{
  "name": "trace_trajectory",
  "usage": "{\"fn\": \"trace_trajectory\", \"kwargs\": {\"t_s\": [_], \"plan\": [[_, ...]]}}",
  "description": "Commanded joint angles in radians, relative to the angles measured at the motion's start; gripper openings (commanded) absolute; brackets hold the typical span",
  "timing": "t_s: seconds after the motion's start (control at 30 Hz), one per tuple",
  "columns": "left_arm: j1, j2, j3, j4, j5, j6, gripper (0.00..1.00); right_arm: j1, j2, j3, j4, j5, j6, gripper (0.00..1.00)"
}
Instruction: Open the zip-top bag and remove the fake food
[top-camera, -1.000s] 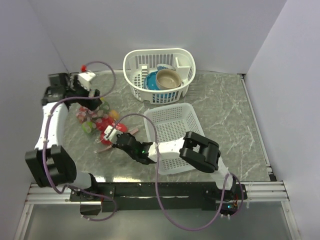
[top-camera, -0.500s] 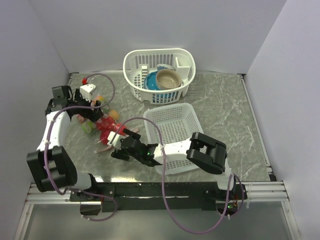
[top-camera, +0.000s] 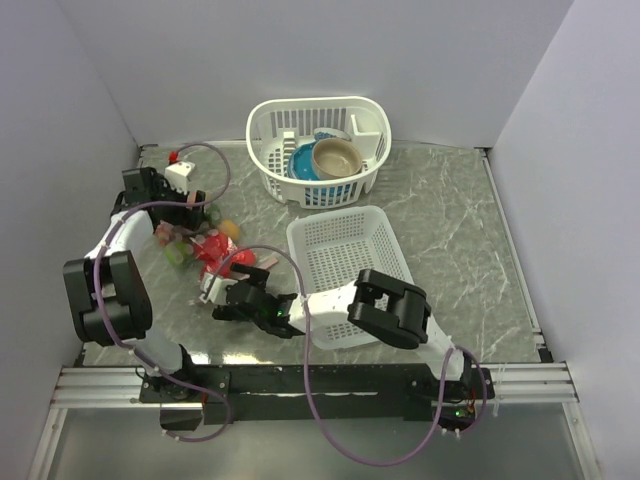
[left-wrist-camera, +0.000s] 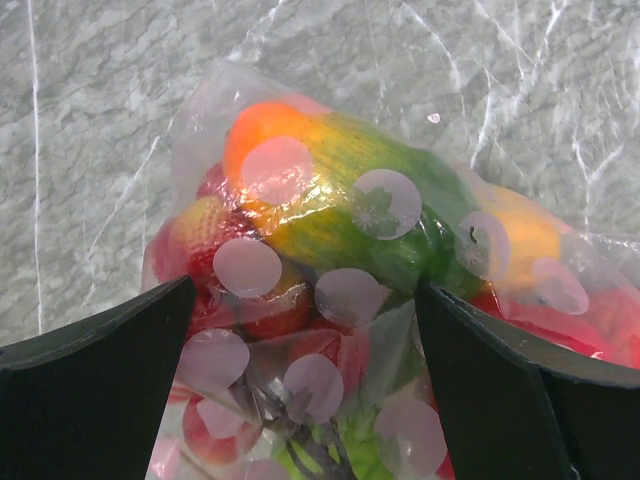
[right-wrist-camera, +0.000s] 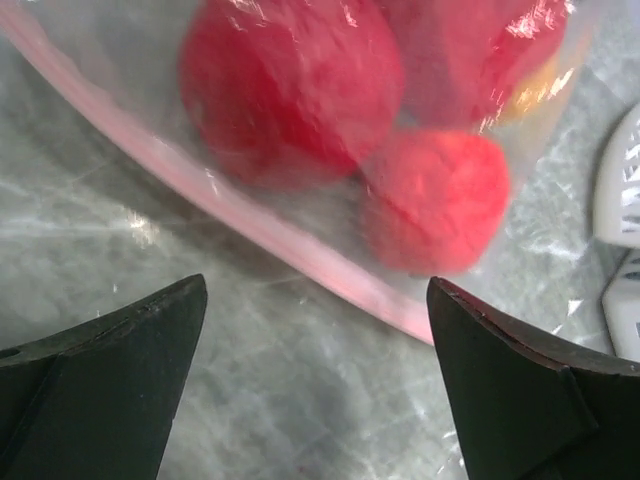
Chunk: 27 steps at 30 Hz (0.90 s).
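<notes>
The zip-top bag lies on the marble table at the left, a clear pouch with white dots. It is packed with fake food: orange, green, yellow and red pieces. My left gripper hangs open right over the bag, both fingertips above it. The pink zip strip runs slantwise across the right wrist view, with red fruits behind it. My right gripper stands open just on the near side of that strip, with only table and film between its fingertips. From above, the left gripper and right gripper flank the bag.
A flat white mesh basket stands just right of the bag; its corner shows in the right wrist view. At the back, a rounded white basket holds a blue bowl and a tan bowl. Walls close in at the left and back.
My right gripper has opened, let go of the bag's zip edge and drawn back toward the near edge. The left gripper has come down closer over the bag.
</notes>
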Motion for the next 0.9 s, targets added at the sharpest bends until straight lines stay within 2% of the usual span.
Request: {"fn": "trace_trajectory", "kwargs": {"t_s": [0.0,0.1,0.13,0.2,0.23,0.3,0.33,0.37,0.4,0.43,0.53,0.63,0.77,0.87], "plan": [[-0.031,0.024,-0.002,0.061,-0.06,-0.011,0.99,0.013,0.03,0.071,0.02,0.009,-0.028,1.0],[-0.048,0.024,-0.017,0.062,-0.046,-0.003,0.99,0.013,0.053,0.101,0.017,0.004,-0.024,0.85],[-0.051,0.022,-0.02,0.058,-0.038,0.002,0.99,0.013,0.059,0.11,0.017,0.003,-0.021,0.73],[-0.062,0.021,-0.02,0.033,-0.018,0.012,0.99,0.014,0.079,0.136,0.017,0.011,-0.017,0.6],[-0.063,0.019,-0.02,0.024,0.002,0.02,0.99,0.014,0.085,0.141,0.018,0.011,-0.014,0.48],[-0.067,0.011,-0.027,0.013,0.009,0.037,0.99,0.013,0.093,0.147,0.02,0.012,-0.007,0.36],[-0.067,0.01,-0.025,-0.001,0.014,0.045,0.99,0.011,0.093,0.145,0.021,0.014,0.001,0.23],[-0.065,0.008,-0.022,-0.005,0.011,0.054,0.99,0.013,0.093,0.144,0.02,0.015,0.007,0.16],[-0.065,0.004,-0.022,-0.011,0.011,0.055,0.99,0.011,0.088,0.139,0.018,0.017,0.019,0.04],[-0.067,0.001,-0.01,-0.031,0.002,0.057,0.99,0.01,0.084,0.136,0.014,0.012,0.025,0.0],[-0.056,-0.009,0.056,-0.141,0.02,0.069,0.99,0.007,0.047,0.11,-0.002,-0.008,0.052,0.0],[0.005,-0.073,0.197,-0.229,0.136,0.043,0.99,-0.01,-0.017,0.099,-0.038,-0.017,0.096,0.0],[0.128,-0.165,0.337,-0.332,0.394,-0.026,0.99,-0.081,-0.118,0.197,-0.206,-0.187,0.182,0.0],[0.173,-0.251,0.331,-0.321,0.465,-0.119,0.99,-0.128,-0.152,0.312,-0.328,-0.253,0.217,0.0]]}}
